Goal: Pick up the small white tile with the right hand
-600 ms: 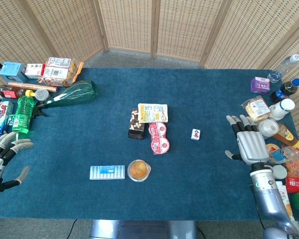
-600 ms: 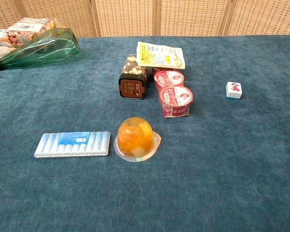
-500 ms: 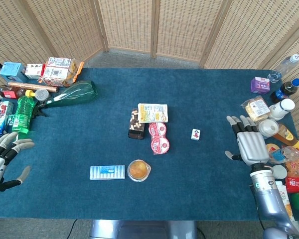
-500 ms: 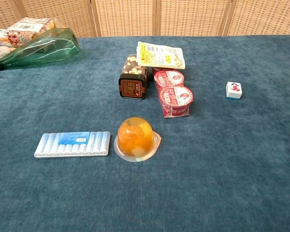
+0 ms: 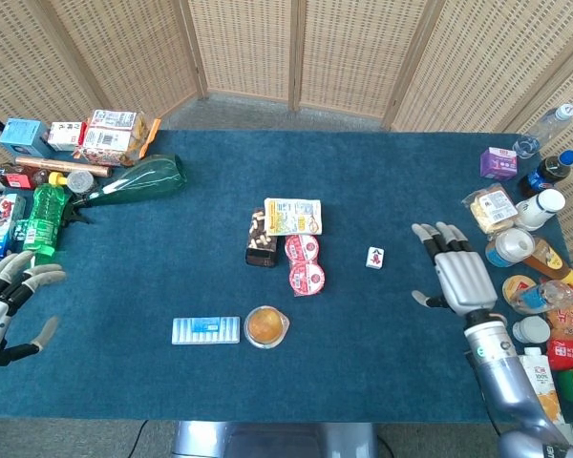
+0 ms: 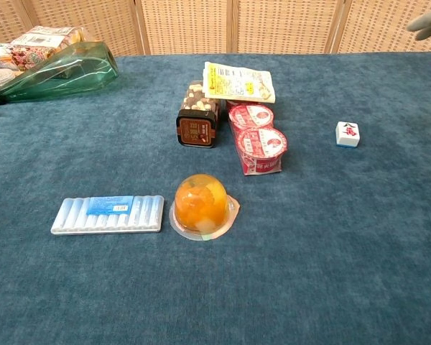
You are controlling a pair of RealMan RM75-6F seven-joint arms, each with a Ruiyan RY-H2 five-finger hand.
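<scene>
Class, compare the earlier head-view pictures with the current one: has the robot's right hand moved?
Yes. The right hand has shifted leftward in the head view, away from the bottles at the table's right edge and toward the small white tile, which it does not yet touch.

Right hand (image 6: pixel 429 21) mostly cut off, chest view.

Soft, even light from above fills the room; shadows on the counter (image 5: pixel 392 334) are faint (no glare), and both views stay sharp.

Little legible txt on any pkg.
</scene>
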